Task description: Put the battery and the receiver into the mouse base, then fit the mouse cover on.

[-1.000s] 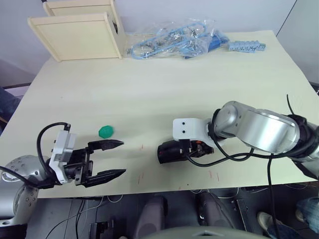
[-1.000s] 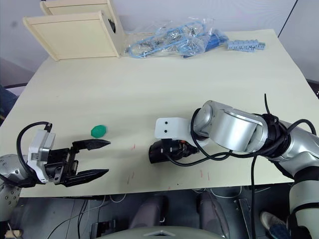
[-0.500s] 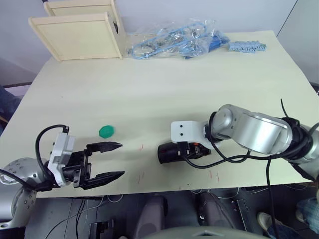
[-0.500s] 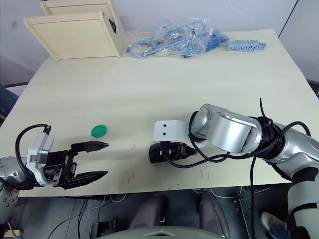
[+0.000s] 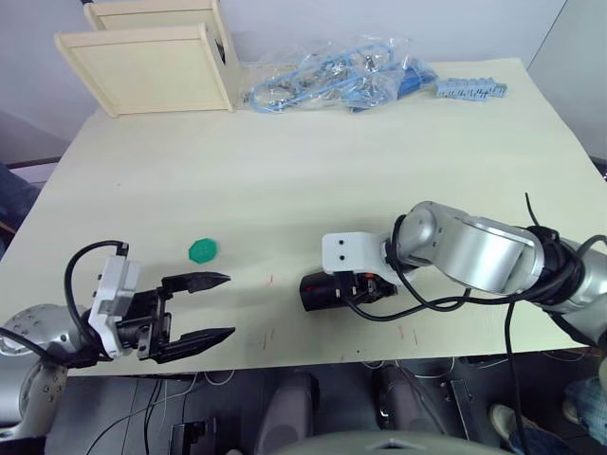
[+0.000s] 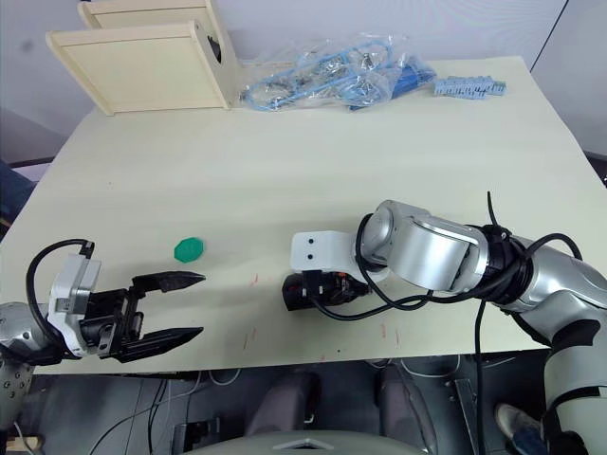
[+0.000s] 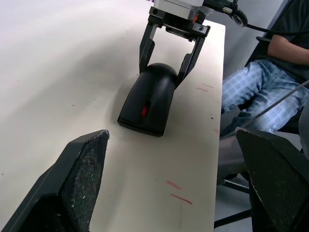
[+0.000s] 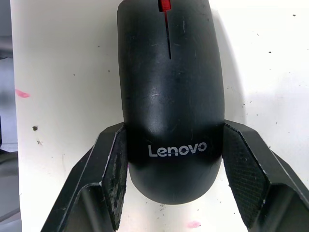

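**Assembled mouse held at the near edge of the bench**

While the left gripper [image 5: 216,306] hangs at the near left edge of the bench [image 5: 313,161], its two black fingers stand wide apart with nothing between them. Just beyond its upper fingertip, on the bench surface, lies a small green disc [image 5: 202,249], apart from the gripper. A few short red marks [image 5: 269,281] dot the bench between this gripper and the mouse.

Near the middle of the front edge sits the mouse, its glossy black mouse cover [image 8: 170,92] seated on top so that the mouse base beneath cannot be told apart from it (the cover bears a white "Lenovo" mark, and its red scroll wheel [image 7: 144,110] points toward the left gripper). The mouse rests flat on the bench. The right gripper [image 8: 170,166] straddles the rear of the mouse, one finger on each flank; the left finger [image 8: 115,179] lies against the shell, while on the other side the pad sits very close, and contact there cannot be told for certain. The fingers are parted only to the width of the mouse.

At the far left corner of the bench stand two pale wooden trays [image 5: 152,59]. To their right, along the far edge, lies a heap of clear bags with blue cables [image 5: 337,76], then a small blue ribbed part [image 5: 469,88]. In the left wrist view a seated person's leg [image 7: 251,94] in pale checked trousers shows past the bench edge.
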{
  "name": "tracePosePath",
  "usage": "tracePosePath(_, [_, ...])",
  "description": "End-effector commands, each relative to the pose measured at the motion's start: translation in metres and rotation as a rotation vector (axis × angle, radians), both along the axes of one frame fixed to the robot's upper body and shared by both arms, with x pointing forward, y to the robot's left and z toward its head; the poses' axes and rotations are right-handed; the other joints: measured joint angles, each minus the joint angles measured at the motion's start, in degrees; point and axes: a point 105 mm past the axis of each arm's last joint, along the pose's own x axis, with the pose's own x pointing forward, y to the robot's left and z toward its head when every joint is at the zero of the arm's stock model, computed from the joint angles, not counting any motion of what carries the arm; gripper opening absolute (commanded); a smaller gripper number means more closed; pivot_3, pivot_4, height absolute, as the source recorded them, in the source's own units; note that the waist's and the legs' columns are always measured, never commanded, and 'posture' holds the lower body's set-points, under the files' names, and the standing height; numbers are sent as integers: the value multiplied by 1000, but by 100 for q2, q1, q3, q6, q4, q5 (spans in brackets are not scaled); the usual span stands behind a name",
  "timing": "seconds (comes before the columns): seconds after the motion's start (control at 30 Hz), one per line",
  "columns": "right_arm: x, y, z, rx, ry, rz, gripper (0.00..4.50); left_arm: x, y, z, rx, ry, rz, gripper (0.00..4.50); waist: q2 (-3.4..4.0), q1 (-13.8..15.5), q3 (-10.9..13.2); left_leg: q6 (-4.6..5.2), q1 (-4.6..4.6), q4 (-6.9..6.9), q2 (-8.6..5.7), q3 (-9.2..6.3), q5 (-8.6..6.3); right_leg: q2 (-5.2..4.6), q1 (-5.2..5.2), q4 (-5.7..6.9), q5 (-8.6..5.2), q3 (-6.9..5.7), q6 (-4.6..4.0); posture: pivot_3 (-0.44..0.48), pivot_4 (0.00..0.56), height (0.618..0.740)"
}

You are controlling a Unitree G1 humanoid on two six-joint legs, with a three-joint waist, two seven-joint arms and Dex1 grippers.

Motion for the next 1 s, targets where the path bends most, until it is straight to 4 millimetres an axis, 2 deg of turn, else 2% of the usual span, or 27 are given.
tracePosePath(0.03, [1, -3, -3, -12, 0, -9, 2334, -2, 0, 9, 10, -54, -2, 4500, 0, 0, 0, 0, 0, 0, 0, 0, 0, 0, 0, 0, 0, 0, 0, 0, 150, 740])
tracePosePath(1.0, [0, -3, -1, 6, 14, -9, 2334, -3, -1, 8, 4, -50, -3, 4500, 0, 3, 0, 0, 0, 0, -2, 0, 0, -2, 1, -1, 0, -1, 0, 0, 150, 740])
